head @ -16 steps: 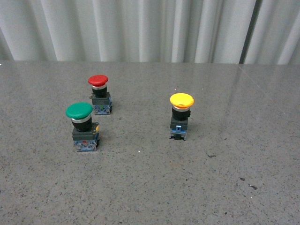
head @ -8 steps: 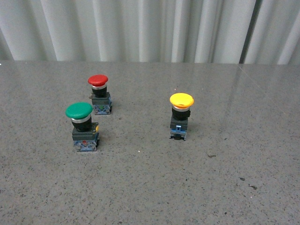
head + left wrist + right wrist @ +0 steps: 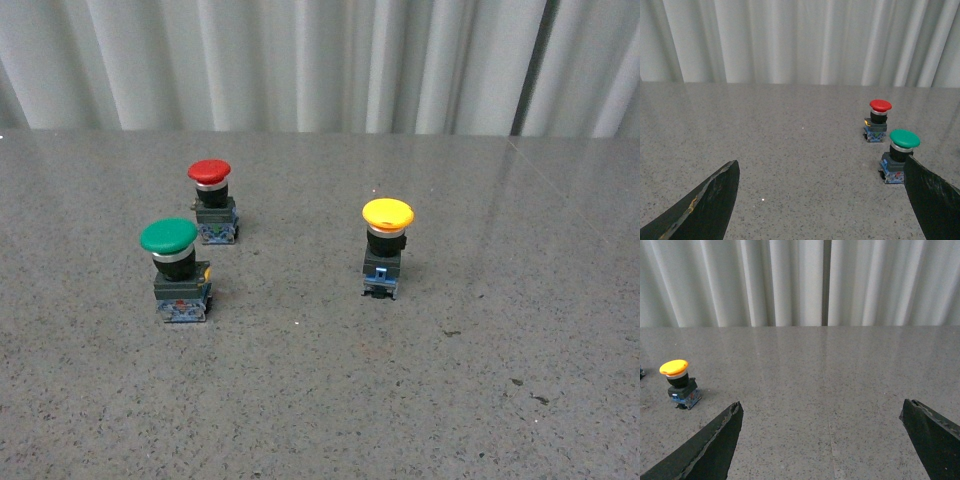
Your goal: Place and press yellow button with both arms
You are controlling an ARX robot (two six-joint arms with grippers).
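The yellow button [image 3: 387, 240] stands upright on the grey table, right of centre in the front view, with a wide yellow cap on a dark base with blue parts. It also shows in the right wrist view as the yellow button [image 3: 679, 382], well off to one side of my open right gripper [image 3: 821, 410]. My open left gripper [image 3: 822, 167] holds nothing; its fingers [image 3: 715, 200] frame bare table. Neither arm appears in the front view.
A green-capped button [image 3: 176, 268] and a red-capped button [image 3: 212, 200] stand left of the yellow one. The green one [image 3: 900, 155] sits just beside one left finger, the red one [image 3: 877, 120] beyond it. White curtain folds [image 3: 320, 60] close off the table's far edge.
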